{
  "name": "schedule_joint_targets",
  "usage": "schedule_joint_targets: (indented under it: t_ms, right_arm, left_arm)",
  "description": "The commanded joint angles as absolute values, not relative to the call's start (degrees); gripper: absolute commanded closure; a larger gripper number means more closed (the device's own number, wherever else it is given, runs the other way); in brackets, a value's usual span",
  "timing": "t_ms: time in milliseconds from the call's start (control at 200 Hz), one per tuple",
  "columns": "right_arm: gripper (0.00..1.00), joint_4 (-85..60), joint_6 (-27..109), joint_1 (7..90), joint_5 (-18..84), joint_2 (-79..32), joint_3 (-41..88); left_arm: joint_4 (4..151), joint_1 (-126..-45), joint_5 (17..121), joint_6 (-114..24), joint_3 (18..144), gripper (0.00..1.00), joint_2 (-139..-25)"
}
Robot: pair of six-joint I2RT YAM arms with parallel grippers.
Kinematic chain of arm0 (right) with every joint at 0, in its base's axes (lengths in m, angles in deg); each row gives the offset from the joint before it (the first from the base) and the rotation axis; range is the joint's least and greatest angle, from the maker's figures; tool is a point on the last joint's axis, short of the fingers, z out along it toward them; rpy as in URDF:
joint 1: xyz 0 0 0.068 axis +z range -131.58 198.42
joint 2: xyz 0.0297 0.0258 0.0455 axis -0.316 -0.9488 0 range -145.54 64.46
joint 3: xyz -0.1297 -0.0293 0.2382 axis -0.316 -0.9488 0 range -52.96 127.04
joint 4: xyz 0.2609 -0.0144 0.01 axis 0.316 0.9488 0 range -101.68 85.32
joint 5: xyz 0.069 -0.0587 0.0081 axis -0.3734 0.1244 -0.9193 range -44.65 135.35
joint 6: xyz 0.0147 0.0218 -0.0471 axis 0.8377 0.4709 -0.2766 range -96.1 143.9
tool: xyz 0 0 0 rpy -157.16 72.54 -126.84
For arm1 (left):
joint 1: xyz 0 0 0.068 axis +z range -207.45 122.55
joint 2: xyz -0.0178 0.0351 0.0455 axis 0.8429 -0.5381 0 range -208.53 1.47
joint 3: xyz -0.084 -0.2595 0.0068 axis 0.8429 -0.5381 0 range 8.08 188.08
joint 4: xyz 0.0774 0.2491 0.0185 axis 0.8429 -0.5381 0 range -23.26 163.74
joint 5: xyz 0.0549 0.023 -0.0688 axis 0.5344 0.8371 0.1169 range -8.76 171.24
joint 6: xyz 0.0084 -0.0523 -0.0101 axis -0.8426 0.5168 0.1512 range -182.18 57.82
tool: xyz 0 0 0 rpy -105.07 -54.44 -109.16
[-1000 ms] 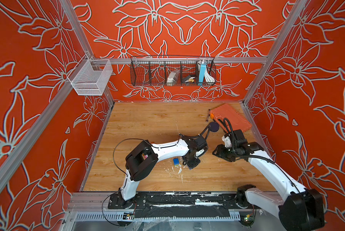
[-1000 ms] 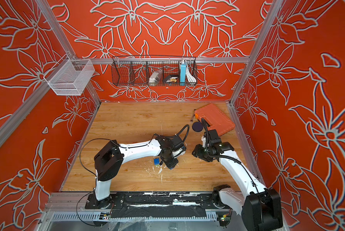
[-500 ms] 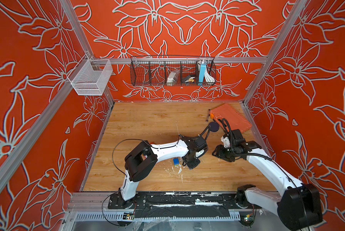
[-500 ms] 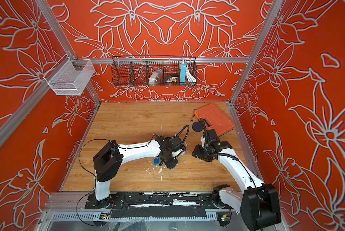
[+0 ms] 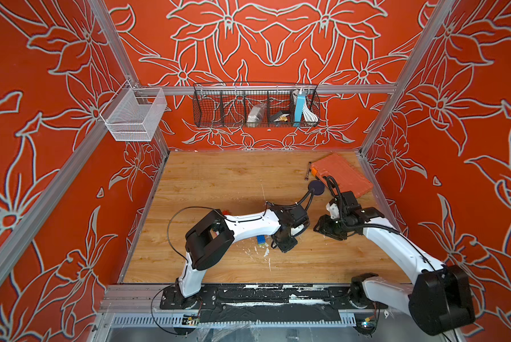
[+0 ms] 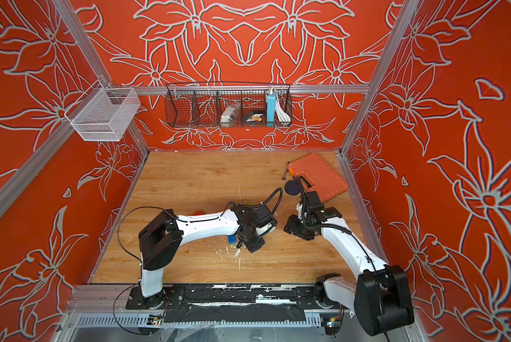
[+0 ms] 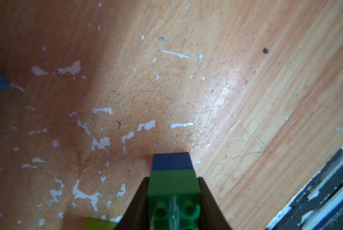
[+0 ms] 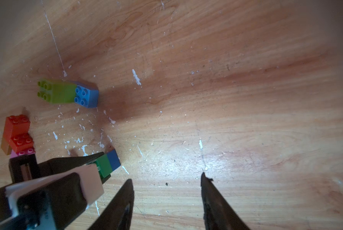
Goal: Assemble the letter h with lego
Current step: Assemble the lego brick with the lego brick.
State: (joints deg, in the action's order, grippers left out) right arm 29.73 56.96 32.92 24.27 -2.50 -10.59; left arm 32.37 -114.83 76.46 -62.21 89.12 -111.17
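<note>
My left gripper is shut on a short lego stack, a dark green brick with a blue brick at its outer end, held low over the wood. The right wrist view shows that same stack between the left gripper's fingers. My right gripper stands open over bare wood just beside it, holding nothing. A lime green and blue stack lies on the table further off. A cluster of red, brown and pink bricks sits behind the left gripper. In both top views the two grippers are close together at mid-table.
An orange ribbed tool case lies at the back right, with a dark round disc beside it. A black wire basket hangs on the back wall and a white mesh basket on the left rail. The wood is scratched and flecked with white.
The right arm has edged slightly toward the left gripper. The left arm holds its stack in the same place.
</note>
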Motion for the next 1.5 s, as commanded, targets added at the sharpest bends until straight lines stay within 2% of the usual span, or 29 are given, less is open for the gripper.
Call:
schedule_joint_targets:
  t_ms: [0, 390, 540, 640, 926, 976, 1091, 1226, 1356, 1496]
  right_arm:
    - [0.45, 29.39, 56.76, 32.68, 23.51, -2.71, -8.94]
    - [0.45, 32.81, 56.3, 32.7, 26.14, -0.29, -8.24]
    - [0.45, 32.73, 57.71, 32.55, 28.39, 0.88, -7.73]
    - [0.44, 32.35, 59.08, 32.32, 31.2, 2.88, -7.73]
    - [0.44, 32.59, 59.46, 31.34, 34.32, 5.54, -7.61]
    - [0.44, 32.36, 59.51, 31.29, 33.65, 5.81, -7.94]
    - [0.44, 32.91, 59.02, 31.29, 34.26, 6.7, -8.13]
    - [0.44, 30.67, 55.01, 31.3, 31.94, 8.05, -9.4]
    - [0.44, 30.11, 48.94, 31.26, 28.7, 7.37, -8.55]
    - [0.45, 26.13, 45.48, 31.64, 25.94, 3.45, -6.77]
  left_arm:
    - [33.14, -115.54, 75.4, -63.93, 86.01, 0.73, -116.75]
    - [35.87, -113.16, 74.79, -67.22, 84.06, 0.75, -118.99]
    - [36.06, -110.95, 72.88, -73.95, 86.21, 0.75, -116.79]
    - [31.09, -110.45, 71.67, -78.72, 91.46, 0.75, -118.18]
    - [31.45, -108.13, 75.25, -91.04, 93.4, 0.73, -117.69]
    - [31.53, -107.49, 74.84, -92.7, 93.47, 0.71, -117.55]
    - [32.11, -107.19, 74.8, -94.22, 93.57, 0.6, -116.75]
    - [33.48, -107.0, 72.97, -94.23, 92.74, 0.54, -113.39]
    - [32.2, -106.22, 71.71, -92.65, 93.2, 0.53, -108.34]
    - [30.61, -102.97, 65.73, -91.45, 91.86, 0.51, -100.03]
